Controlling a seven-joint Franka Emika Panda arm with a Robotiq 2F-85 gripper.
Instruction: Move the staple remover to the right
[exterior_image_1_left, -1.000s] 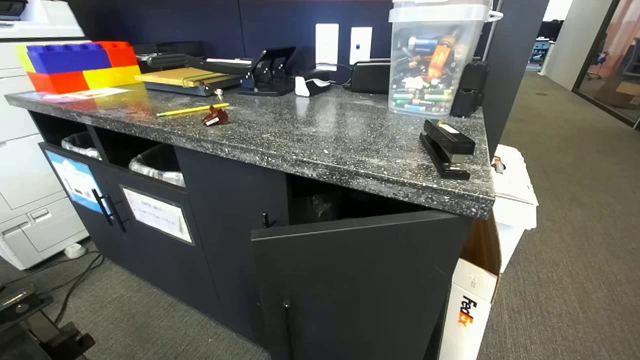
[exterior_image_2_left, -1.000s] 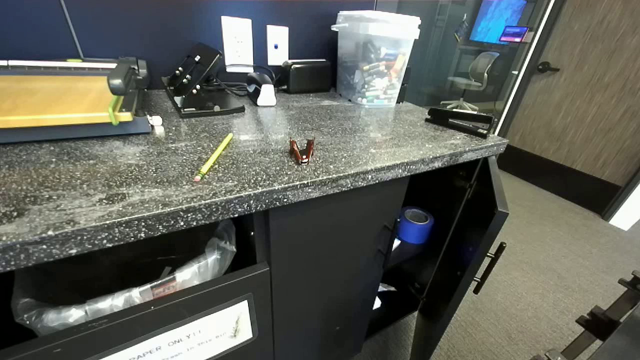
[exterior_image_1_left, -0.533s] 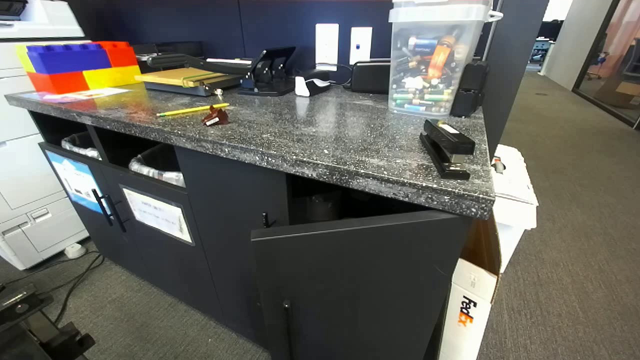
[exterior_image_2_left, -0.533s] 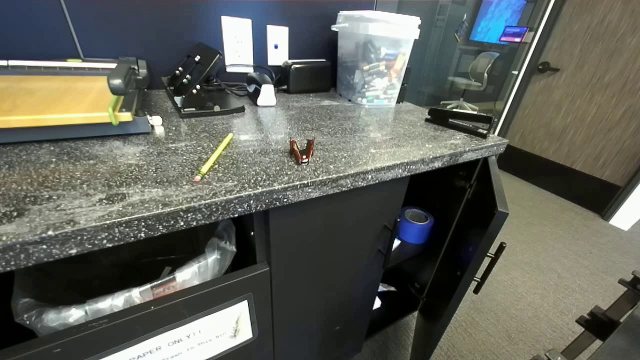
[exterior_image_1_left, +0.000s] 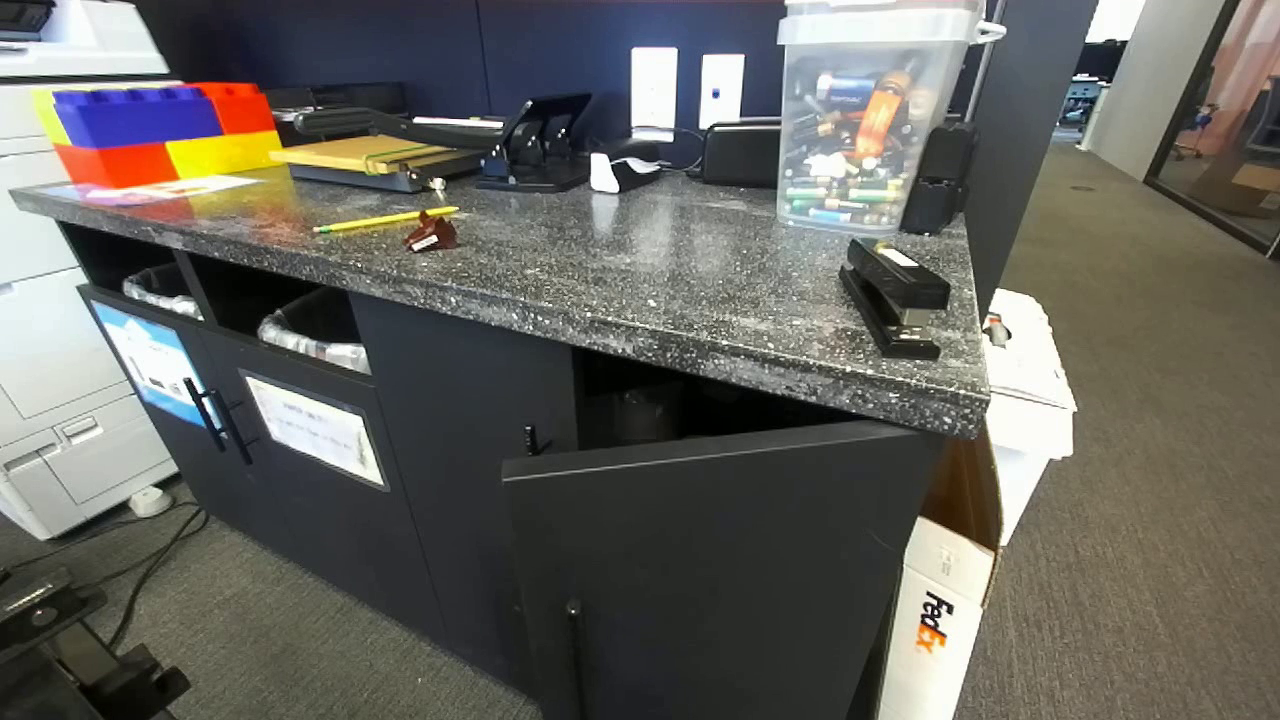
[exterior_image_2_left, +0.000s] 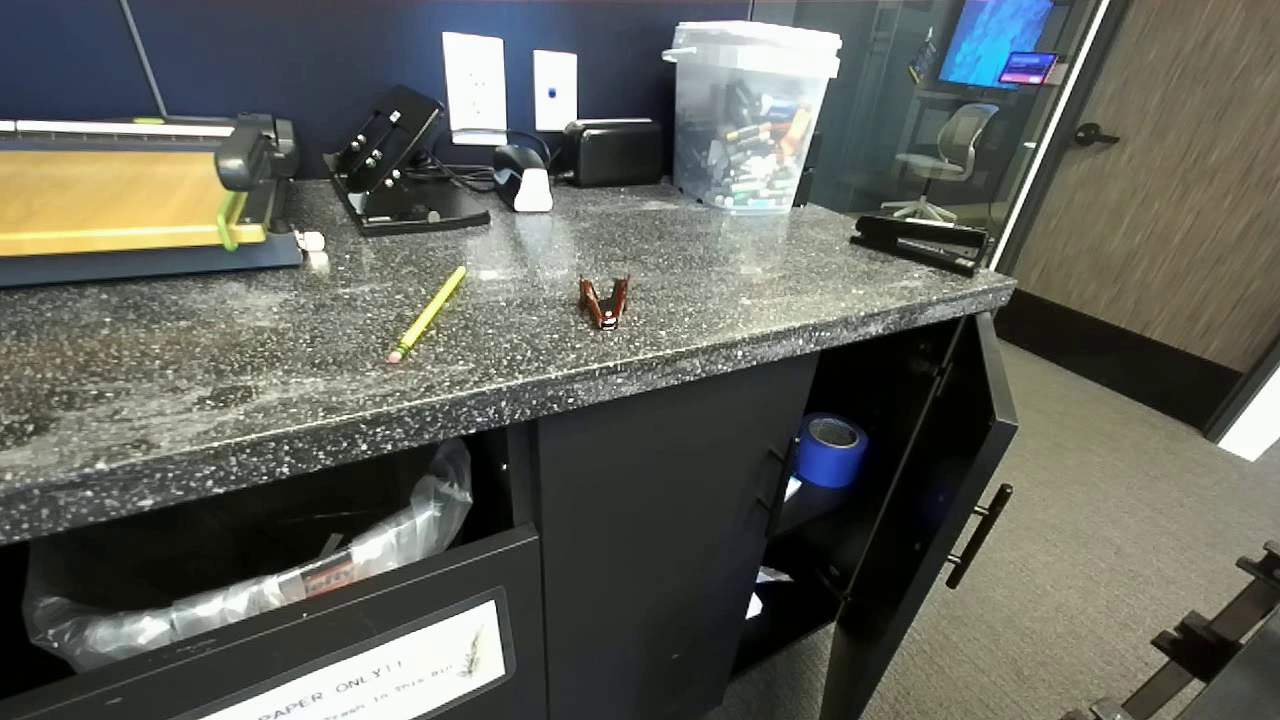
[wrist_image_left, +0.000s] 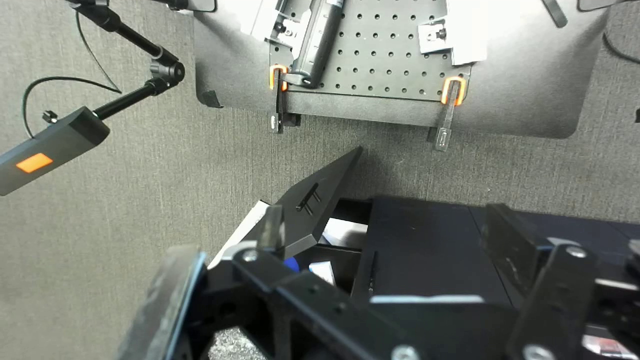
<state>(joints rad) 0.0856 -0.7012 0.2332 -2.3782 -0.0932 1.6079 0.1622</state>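
At left in an exterior view, the yellow pencil (exterior_image_2_left: 428, 315) lies on the surface (exterior_image_2_left: 740, 285). To its right — apart from it — the staple remover (exterior_image_2_left: 607, 317) rests near the front edge, its mouth spread, as a spring likely keeps it. Farther right, the stapler (exterior_image_2_left: 920, 232) sits near the end, perhaps marking how far the move may go. In the wrist view the jaws stand wide, holding nothing, presumably ready for that small tool. Against the earlier exterior frames, nothing on the surface has shifted.
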